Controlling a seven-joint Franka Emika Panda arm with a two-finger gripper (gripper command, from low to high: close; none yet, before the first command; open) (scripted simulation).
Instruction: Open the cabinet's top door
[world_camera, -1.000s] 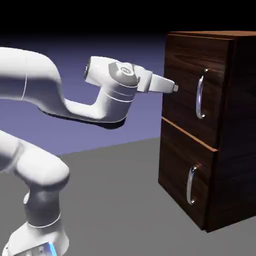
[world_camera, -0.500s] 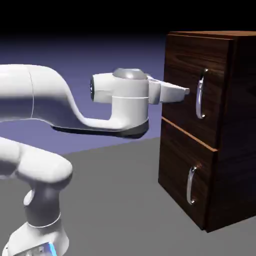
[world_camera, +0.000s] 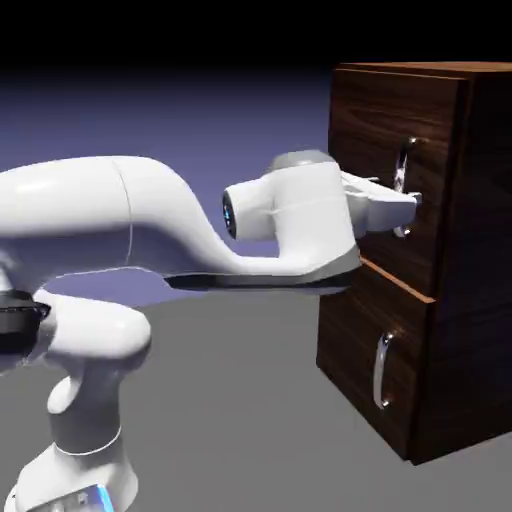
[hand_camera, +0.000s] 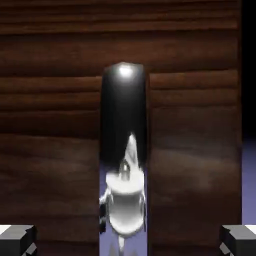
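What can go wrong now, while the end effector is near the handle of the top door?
1. The end effector is open and wide, with the top door's handle between its fingers; closing too early may give only a shallow hold that slips on the curved bar.
2. Pushing further forward could ram the top door, which looks closed.

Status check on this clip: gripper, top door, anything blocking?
Gripper open, fingers either side of the top door's handle, not closed on it. Top door shut. Nothing in the way.
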